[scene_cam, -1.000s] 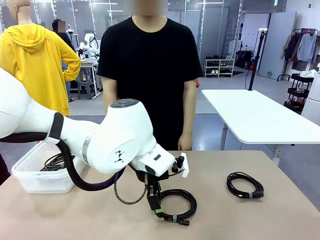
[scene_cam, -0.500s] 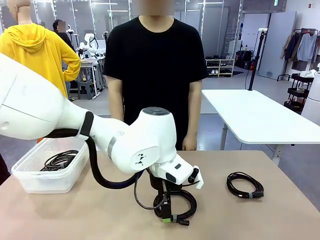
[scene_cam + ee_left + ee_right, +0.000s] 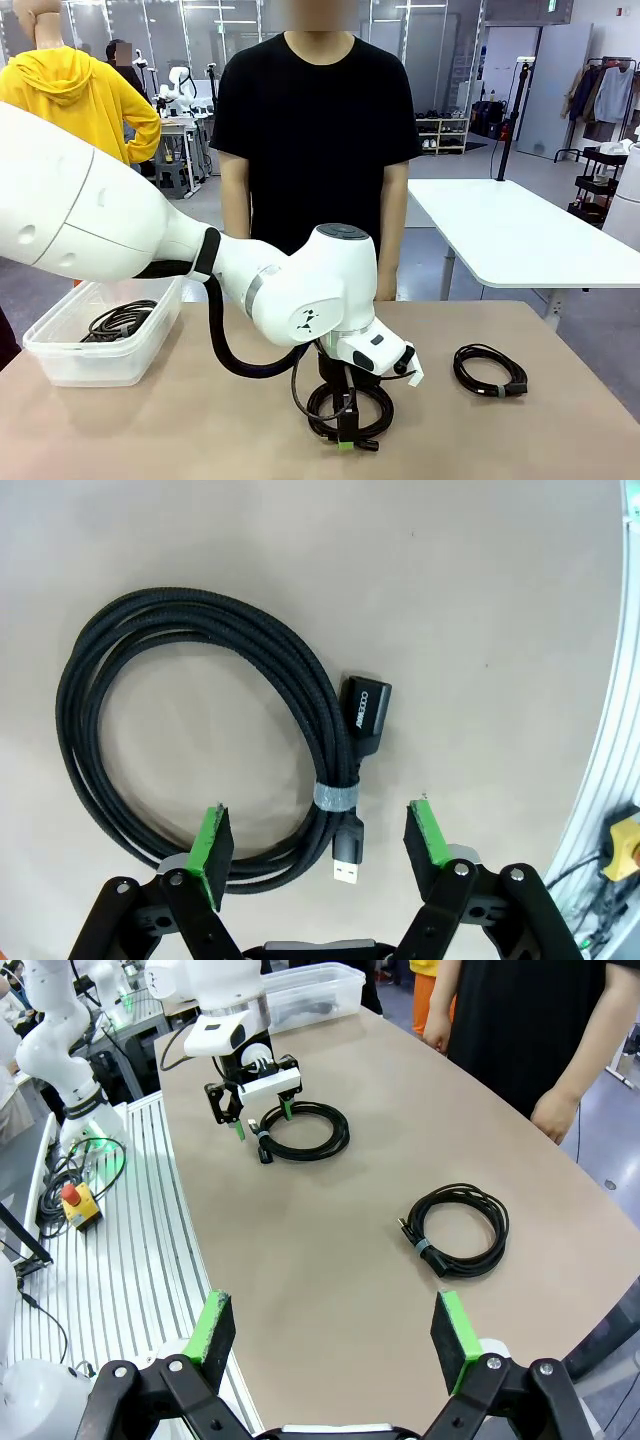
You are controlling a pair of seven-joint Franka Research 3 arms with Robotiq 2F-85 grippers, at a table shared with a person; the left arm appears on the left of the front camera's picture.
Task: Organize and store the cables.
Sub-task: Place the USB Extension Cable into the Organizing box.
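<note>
The left gripper (image 3: 320,830) hangs over a coiled black USB cable (image 3: 200,615) that lies flat on the worktop (image 3: 480,580) near the middle of its robot-side edge. Its fingers (image 3: 212,845) are spread wide with nothing between them, standing to either side of the stretch where a grey tie (image 3: 335,795) binds the loops. The cord looks braided, light and limp. It will probably sag and swing once lifted, and loose loops could splay if it is taken by a single strand. The tied stretch seems the best hold, since every loop is gathered there into one bundle that the green pads can squeeze without slipping. The metal USB plug (image 3: 347,855) and the socket end (image 3: 365,710) lie just beside that bundle and are hard and slick, so they are better left outside the pinch. A second tied coil (image 3: 490,390) lies well apart, toward the worktop's right edge. A clear plastic box (image 3: 100,365) at the left edge already holds cables (image 3: 118,320). The right gripper (image 3: 333,1330) is also released, holding nothing above the worktop. From the front, the left wrist covers the far side of the near coil. No view shows how high the fingertips stand above the cord, or how many coils are in the box.
</note>
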